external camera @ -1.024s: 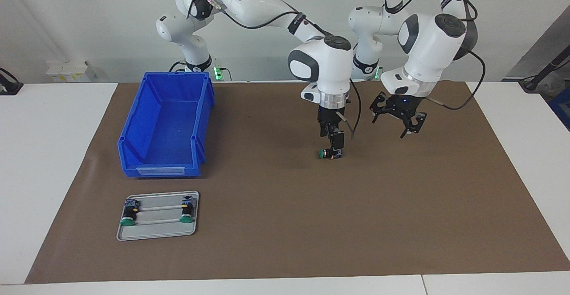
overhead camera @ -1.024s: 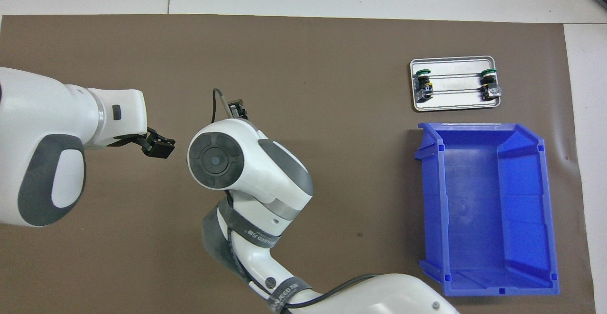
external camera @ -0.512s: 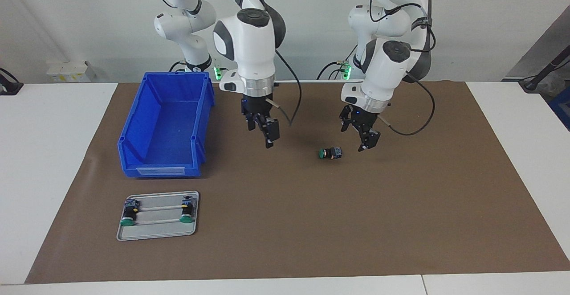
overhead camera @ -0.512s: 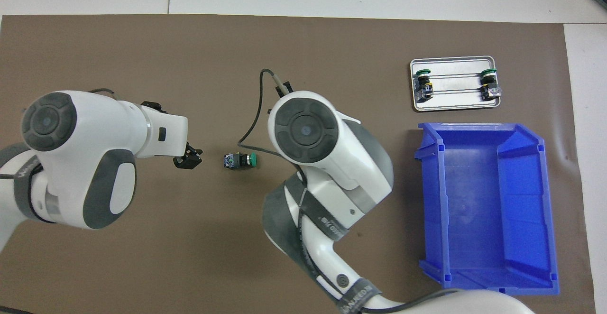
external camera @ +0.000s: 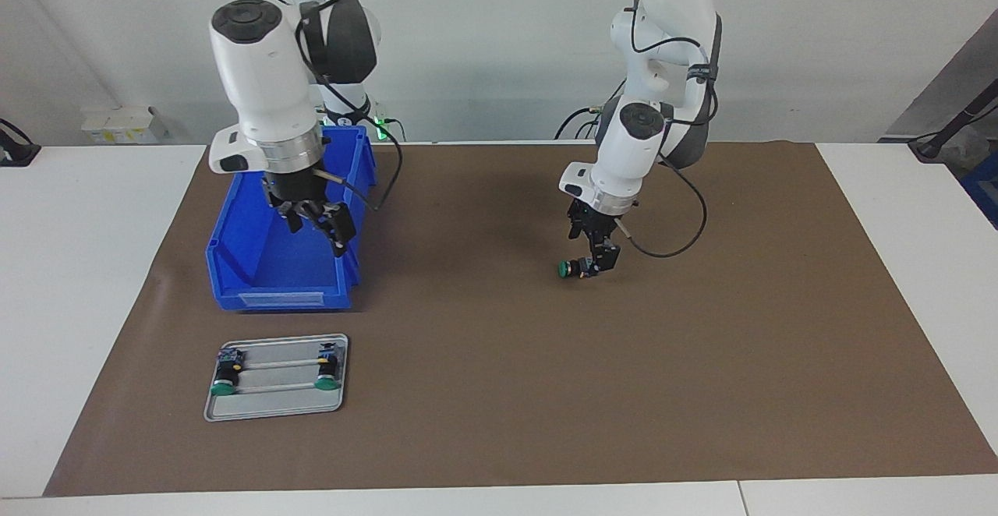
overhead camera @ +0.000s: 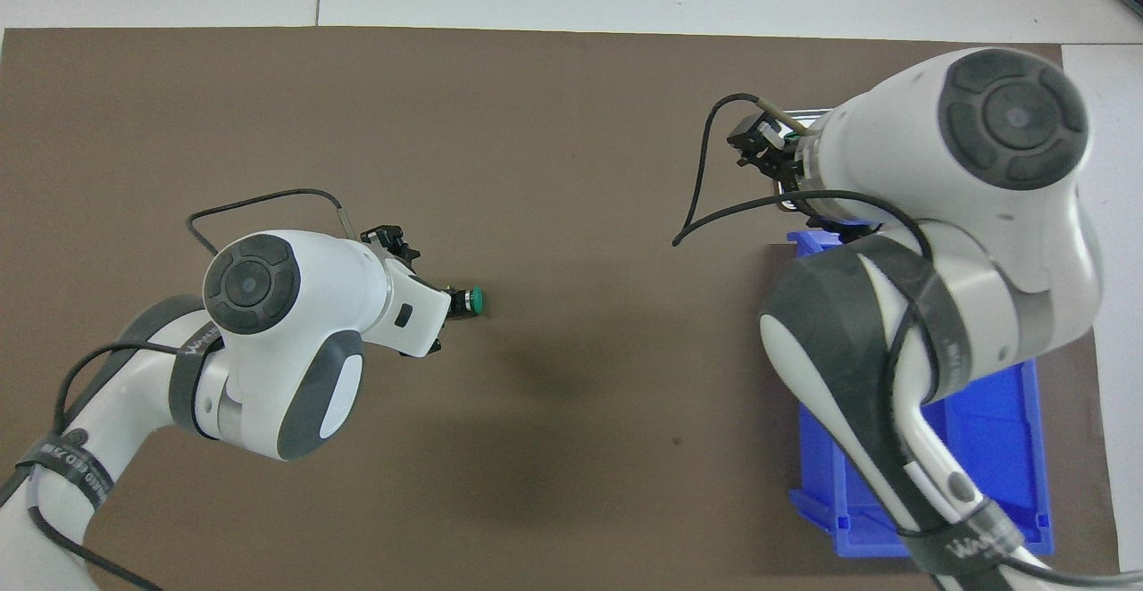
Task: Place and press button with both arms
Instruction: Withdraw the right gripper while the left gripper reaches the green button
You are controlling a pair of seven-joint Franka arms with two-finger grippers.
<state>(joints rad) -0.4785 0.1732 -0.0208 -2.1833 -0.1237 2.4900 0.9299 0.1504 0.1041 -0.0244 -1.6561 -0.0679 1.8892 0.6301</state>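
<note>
Grey tray [external camera: 276, 411] w/ two green-capped buttons [external camera: 224, 376] [external camera: 327, 371], at right arm's end of mat, farther from robots than blue bin [external camera: 257, 282]. Right gripper [external camera: 316, 224] raised over bin, jaws released, nothing in them. Mid-mat: button [external camera: 571, 269] lying on its side on brown mat [external camera: 499, 391], green cap pointing toward right arm's end. Left gripper [external camera: 596, 255] down at button's black body end, fingers apart; can't tell if touching it. Overhead view: button cap [overhead camera: 476, 302] pokes out just past left gripper.
</note>
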